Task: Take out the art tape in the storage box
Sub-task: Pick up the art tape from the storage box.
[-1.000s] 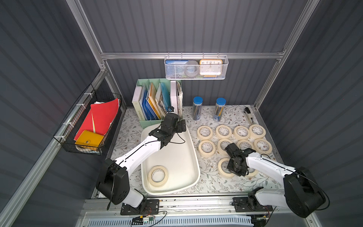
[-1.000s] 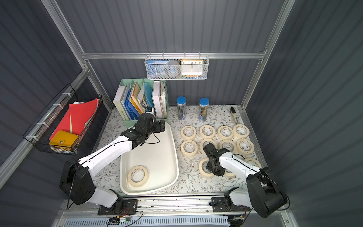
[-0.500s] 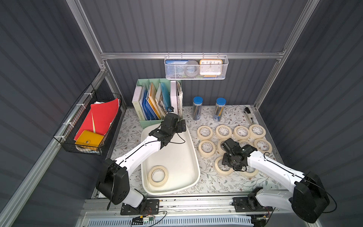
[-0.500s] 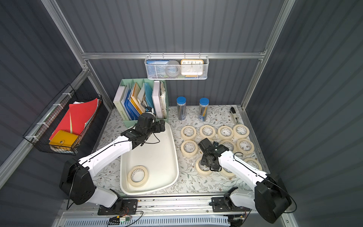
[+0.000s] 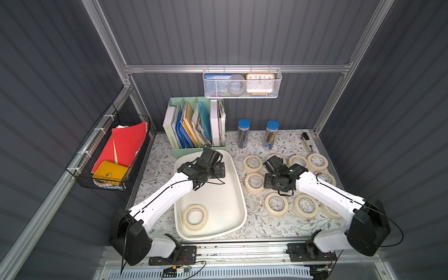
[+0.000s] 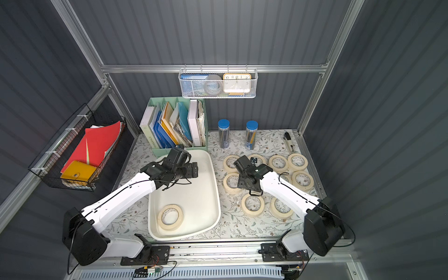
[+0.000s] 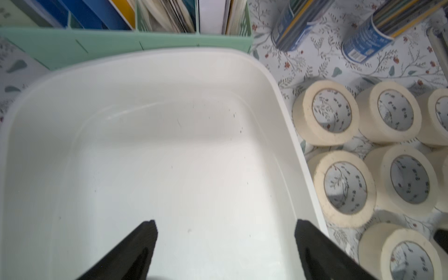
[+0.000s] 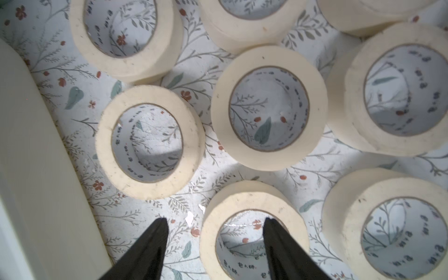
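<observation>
Far left, a black wire basket [image 5: 106,150] hung on the wall with red folders and a yellow pouch in it. Next over, a mint-green file organiser [image 5: 186,151] stood at the back of the counter [image 5: 266,228], packed with books and folders. The storage box [image 5: 218,201] sat right in front of it, its far rim just about up against the organiser. Only one roll of art tape [image 5: 185,218] was in there, lying flat at the near end. The left end effector [image 7: 225,223] hovered over the far end of the box, jaws spread wide with nothing between them.

Right of the box, the other rolls [image 5: 268,206] lay flat on the counter in loose rows, some touching. The right end effector [image 8: 215,220] hung over them near the box's side, jaws parted about halfway and gripping nothing, with one roll's wall showing between its fingers in the wrist view. Behind them stood two blue-capped pencil tubes [image 5: 243,133], and a utility knife lay in the far right corner.
</observation>
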Tool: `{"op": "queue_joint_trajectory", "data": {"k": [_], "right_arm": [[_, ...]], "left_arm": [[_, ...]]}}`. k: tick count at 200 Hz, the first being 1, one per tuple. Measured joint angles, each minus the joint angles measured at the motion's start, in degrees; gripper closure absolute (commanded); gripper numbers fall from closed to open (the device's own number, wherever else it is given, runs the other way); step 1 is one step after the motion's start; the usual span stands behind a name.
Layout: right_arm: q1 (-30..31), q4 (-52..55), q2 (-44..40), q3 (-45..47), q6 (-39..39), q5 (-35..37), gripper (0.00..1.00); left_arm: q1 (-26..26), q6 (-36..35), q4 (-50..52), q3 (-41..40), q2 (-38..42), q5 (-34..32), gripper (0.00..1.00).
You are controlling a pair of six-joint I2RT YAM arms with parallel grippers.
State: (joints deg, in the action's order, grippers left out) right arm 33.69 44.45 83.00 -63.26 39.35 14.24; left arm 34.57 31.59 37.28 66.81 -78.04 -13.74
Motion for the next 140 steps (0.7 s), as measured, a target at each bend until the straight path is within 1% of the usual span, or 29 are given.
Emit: {"op": "queue_joint_trajectory", "data": {"k": [23, 38, 70, 109, 140], "right_arm": [[-1.0, -0.6, 4.3, -4.7, -2.9, 0.0, 0.32], [-1.7, -0.9, 6.3, -6.9, -4.6, -0.2, 0.32], [-3.3, -1.3, 8.2, -9.3, -7.3, -0.8, 0.32], [-5.3, -1.3, 8.6, -9.6, -9.5, -1.6, 0.32], [-6.1, -1.3, 9.0, -9.6, -10.3, -2.4, 0.32]], "left_arm": [[4.6, 5.3, 5.1, -3.5, 3.2, 2.4, 0.11], [6.5, 8.5, 7.8, -5.2, 4.4, 4.4, 0.15], [10.6, 14.6, 11.9, -8.3, 6.1, 6.6, 0.19], [11.2, 21.3, 14.4, -16.0, 12.0, 7.7, 0.21], [11.2, 24.5, 14.3, -21.0, 15.3, 7.3, 0.20]]}}
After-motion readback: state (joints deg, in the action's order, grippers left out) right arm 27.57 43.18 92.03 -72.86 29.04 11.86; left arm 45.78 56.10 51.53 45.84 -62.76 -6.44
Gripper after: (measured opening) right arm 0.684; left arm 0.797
